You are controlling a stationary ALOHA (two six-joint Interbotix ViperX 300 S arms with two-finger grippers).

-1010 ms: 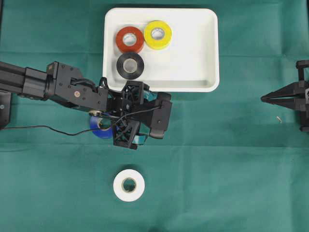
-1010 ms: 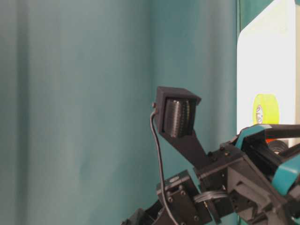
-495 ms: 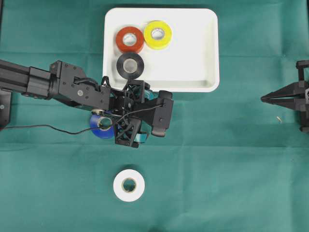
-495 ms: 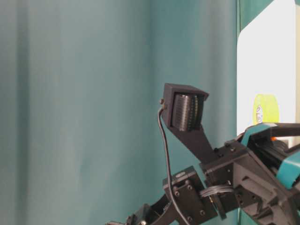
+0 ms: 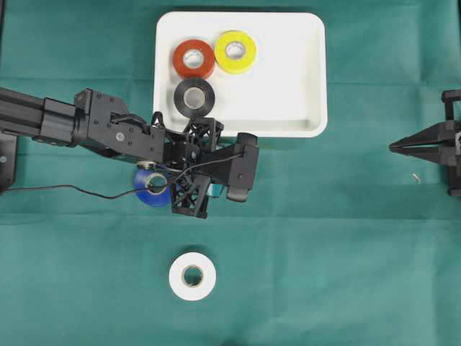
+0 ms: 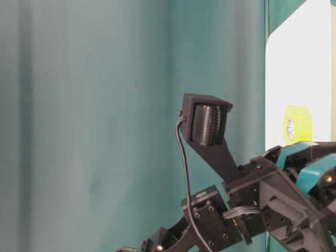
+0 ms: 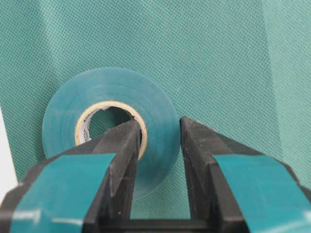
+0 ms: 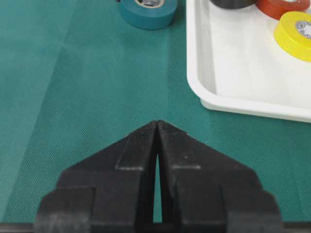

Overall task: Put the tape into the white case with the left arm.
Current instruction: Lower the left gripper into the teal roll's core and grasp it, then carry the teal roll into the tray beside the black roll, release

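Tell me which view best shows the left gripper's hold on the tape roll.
Left wrist view: the left gripper pinches the teal tape roll's wall, one finger inside its core. Overhead, the arm hides that roll. Right wrist view shows a teal roll and the right gripper.

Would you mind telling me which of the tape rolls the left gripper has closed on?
The teal roll, outside the white case: the left gripper pinches its wall, one finger through the core. The others lie untouched.

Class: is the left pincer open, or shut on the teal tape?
Shut on the teal tape: the left pincer clamps the roll's wall, one finger inside the core.
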